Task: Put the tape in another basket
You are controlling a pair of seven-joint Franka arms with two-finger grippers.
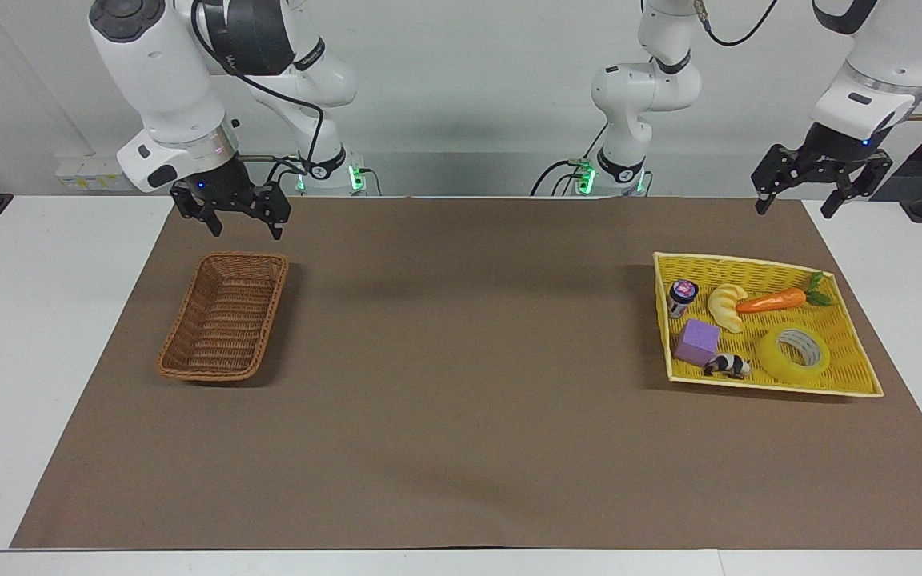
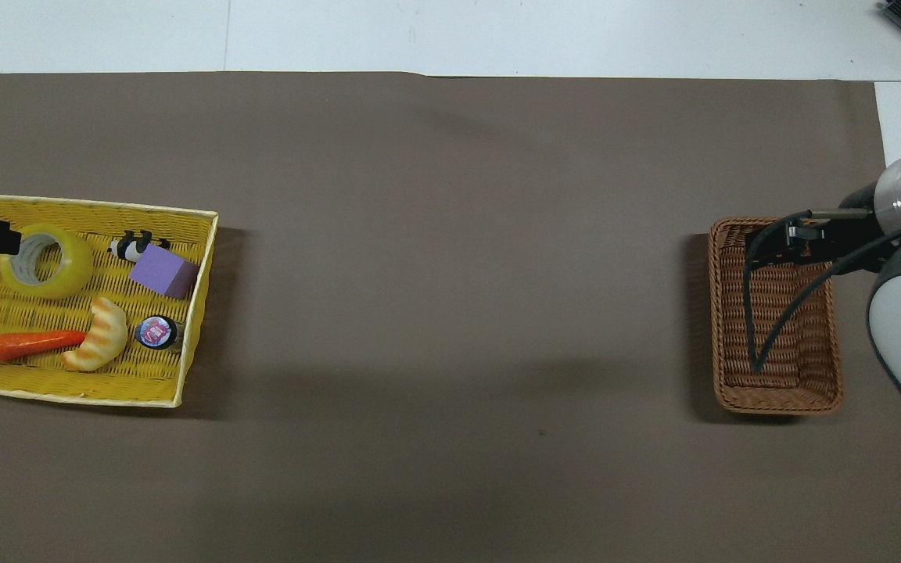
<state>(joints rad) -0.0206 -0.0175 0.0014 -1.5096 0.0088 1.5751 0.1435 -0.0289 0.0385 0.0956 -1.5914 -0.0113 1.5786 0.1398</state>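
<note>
Here tape in yellow tray beside panda, cube; both end effectors released, aloft.

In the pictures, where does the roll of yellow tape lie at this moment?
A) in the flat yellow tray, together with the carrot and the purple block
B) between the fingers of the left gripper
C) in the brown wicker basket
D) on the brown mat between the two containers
A: the tape lies flat in the yellow tray, near the carrot and the purple block; the wicker basket holds nothing.
</note>
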